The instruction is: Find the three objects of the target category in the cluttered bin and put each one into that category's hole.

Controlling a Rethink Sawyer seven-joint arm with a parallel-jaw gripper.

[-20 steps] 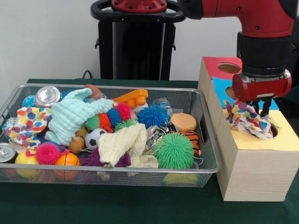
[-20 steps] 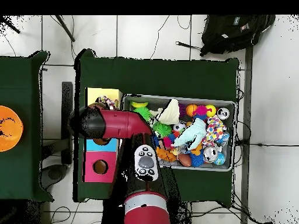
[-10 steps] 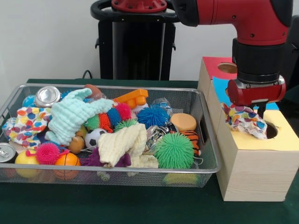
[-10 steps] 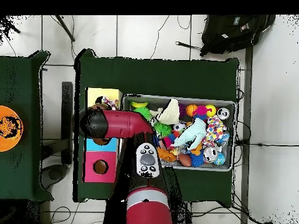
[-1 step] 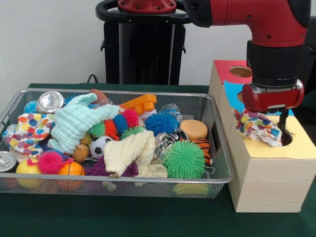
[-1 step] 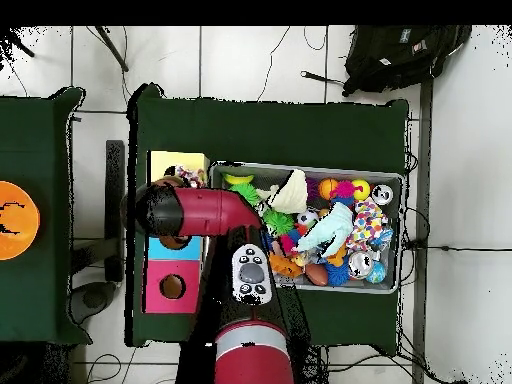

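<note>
Arm (image 5: 256,19), red and black and the largest thing in the front view, comes down over the pale wooden sorting box (image 5: 266,182) that stands just beside the wire mesh bin (image 5: 217,148) of mixed toys. The box top carries a red panel, a blue panel and a yellow panel (image 5: 301,143), each with a round hole. The gripper (image 5: 279,126) hangs directly above the yellow panel; one dark finger (image 5: 283,123) reaches down to the hole's rim, and whether the jaws are spread or pinched together cannot be told from either view.

The white cloth with coloured dots (image 5: 256,127) lies crumpled on the yellow panel, beside and partly under the gripper, on the bin side of the dark hole (image 5: 287,138). It spills over the hole's edge but most of it sits on the panel, not inside. So the hole lies from the cloth away from the bin, and pushing it that way looks to be what remains.

In the bin, a similar dotted cloth (image 5: 29,131) rests at the far end from the box.
</note>
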